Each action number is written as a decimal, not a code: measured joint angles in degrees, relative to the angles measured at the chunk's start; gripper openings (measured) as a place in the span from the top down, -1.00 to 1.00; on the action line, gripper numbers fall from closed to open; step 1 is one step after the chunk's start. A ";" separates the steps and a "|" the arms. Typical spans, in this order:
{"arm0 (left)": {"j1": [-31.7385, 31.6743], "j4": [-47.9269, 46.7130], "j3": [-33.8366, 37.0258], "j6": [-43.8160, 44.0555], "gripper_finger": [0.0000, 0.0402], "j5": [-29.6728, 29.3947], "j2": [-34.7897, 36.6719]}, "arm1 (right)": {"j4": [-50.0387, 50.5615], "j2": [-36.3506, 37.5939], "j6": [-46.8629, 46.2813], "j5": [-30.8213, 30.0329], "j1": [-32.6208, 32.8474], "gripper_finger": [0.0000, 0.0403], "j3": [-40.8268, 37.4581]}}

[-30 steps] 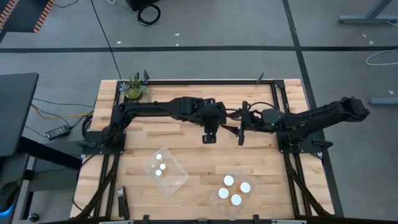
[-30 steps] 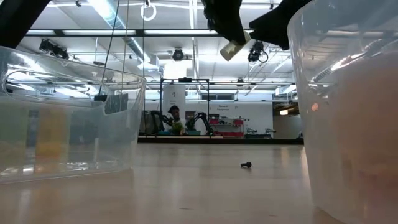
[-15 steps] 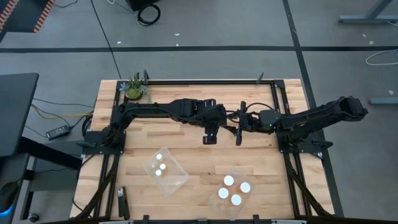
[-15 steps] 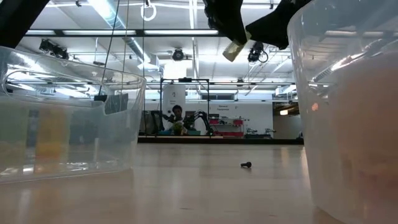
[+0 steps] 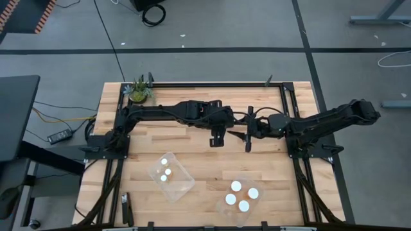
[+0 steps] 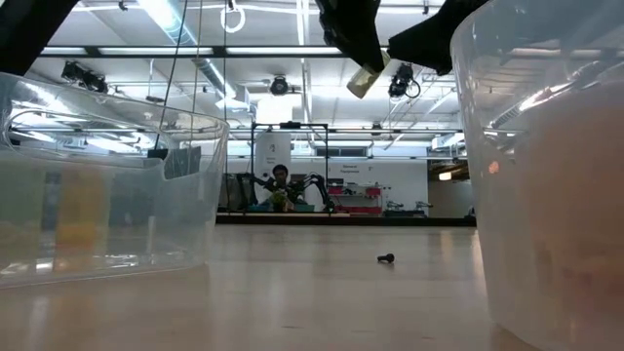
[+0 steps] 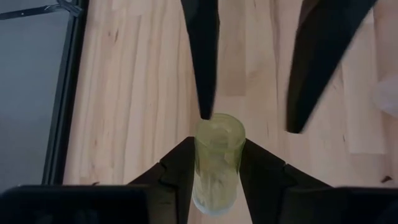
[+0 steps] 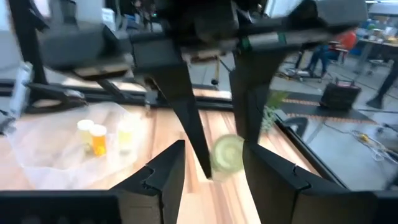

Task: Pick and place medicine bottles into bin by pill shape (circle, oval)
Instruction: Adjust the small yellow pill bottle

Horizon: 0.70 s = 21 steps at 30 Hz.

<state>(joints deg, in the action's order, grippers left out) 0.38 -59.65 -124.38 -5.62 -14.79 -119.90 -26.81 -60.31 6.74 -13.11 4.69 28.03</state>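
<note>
Above the table's middle, well clear of the two clear tubs, the left gripper clamps a pale bottle pointing its free end at the right gripper, whose jaws bracket that end, seemingly not yet pinching it.
</note>
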 joint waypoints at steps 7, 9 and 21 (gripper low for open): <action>-1.00 0.37 -0.04 0.38 0.43 -0.13 1.56 | 3.96 1.18 0.07 -3.02 -0.04 0.16 -0.02; -1.40 1.31 -0.09 0.38 0.42 -0.06 2.16 | 4.35 1.18 0.09 -3.37 -0.04 0.16 -0.02; -1.40 12.41 -0.09 -1.06 0.42 1.96 3.78 | 2.91 1.20 0.23 -6.36 -0.55 -0.05 -0.03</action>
<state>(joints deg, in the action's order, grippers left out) -1.02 -47.25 -124.46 -6.67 -12.83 -116.11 -23.90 -59.11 6.97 -19.48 4.14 28.00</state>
